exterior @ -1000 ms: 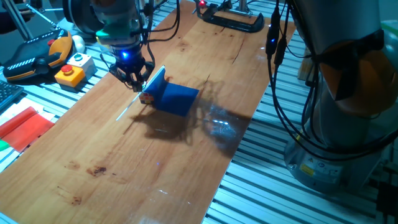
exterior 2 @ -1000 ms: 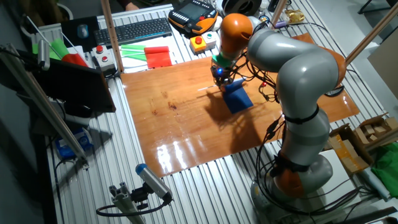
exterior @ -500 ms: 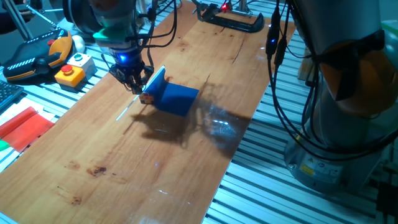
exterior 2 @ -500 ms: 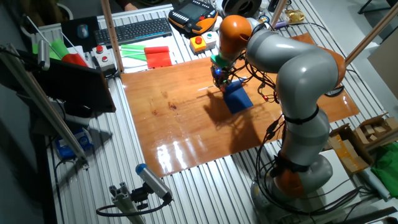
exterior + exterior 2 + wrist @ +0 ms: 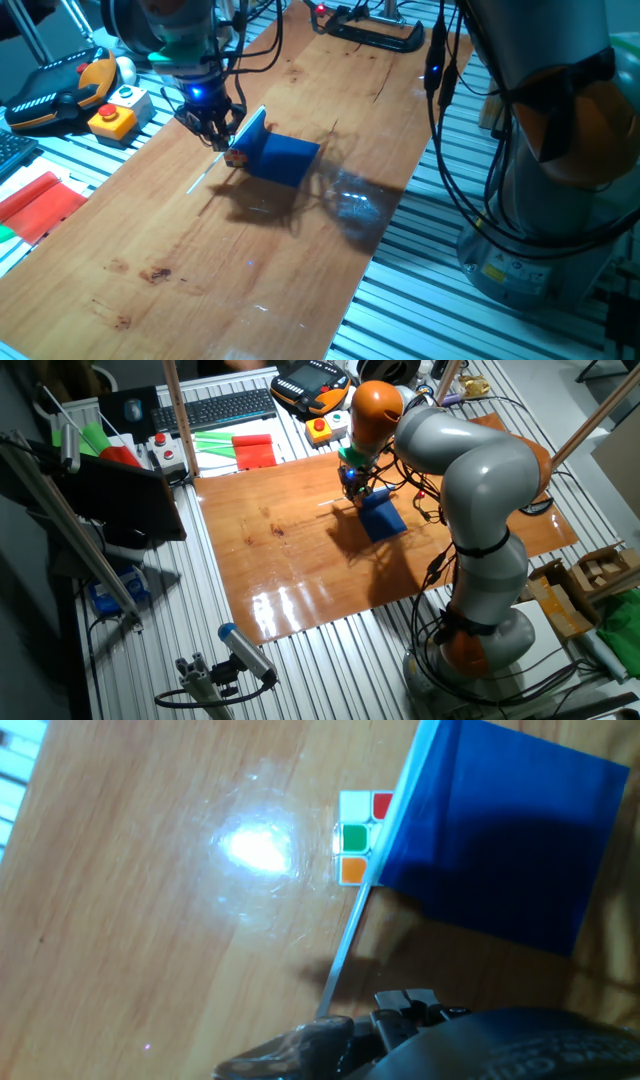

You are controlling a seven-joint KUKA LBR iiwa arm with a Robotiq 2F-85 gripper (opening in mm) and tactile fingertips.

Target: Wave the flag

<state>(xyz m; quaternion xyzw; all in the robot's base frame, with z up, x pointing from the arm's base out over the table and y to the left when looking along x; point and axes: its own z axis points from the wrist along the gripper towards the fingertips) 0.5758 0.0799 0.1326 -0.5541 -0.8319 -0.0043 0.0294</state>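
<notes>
My claw [image 5: 214, 128] grips the flag [image 5: 277, 155] by its stick, cloth resting on the table [image 5: 230, 250]; next, let go.

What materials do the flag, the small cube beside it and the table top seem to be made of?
The flag: matte blue cloth, probably, sagging beside the cube, on a thin white stick, maybe plastic. The small cube: likely glossy plastic, with coloured square tiles. The table top: varnished wood, showing grain, knots and light glare.

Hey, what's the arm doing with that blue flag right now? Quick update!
End effector low over the flag's stick, grip state unclear. Flag propped on the table, leaning on a small puzzle cube. Nothing else close.
</notes>
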